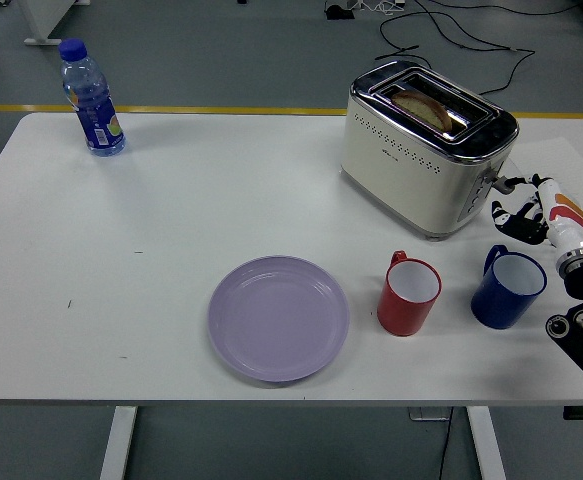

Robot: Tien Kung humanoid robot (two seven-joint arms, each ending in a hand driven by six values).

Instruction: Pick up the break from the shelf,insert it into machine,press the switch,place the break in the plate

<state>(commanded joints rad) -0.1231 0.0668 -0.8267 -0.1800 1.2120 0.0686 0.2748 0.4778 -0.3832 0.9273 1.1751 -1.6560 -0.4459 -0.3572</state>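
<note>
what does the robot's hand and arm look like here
Only the right hand shows: black jointed fingers with white patches, on a white wrist shell with an orange and red marking. Behind it the arm is black, with round silver-rimmed fittings. No cables are visible on it.

Bright, even overhead light (soft shadows only), sharp focus, toaster (426, 150) chrome glinting.

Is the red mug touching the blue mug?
Apart. The head view shows a strip of bare white table between the red mug and the blue mug.
</note>
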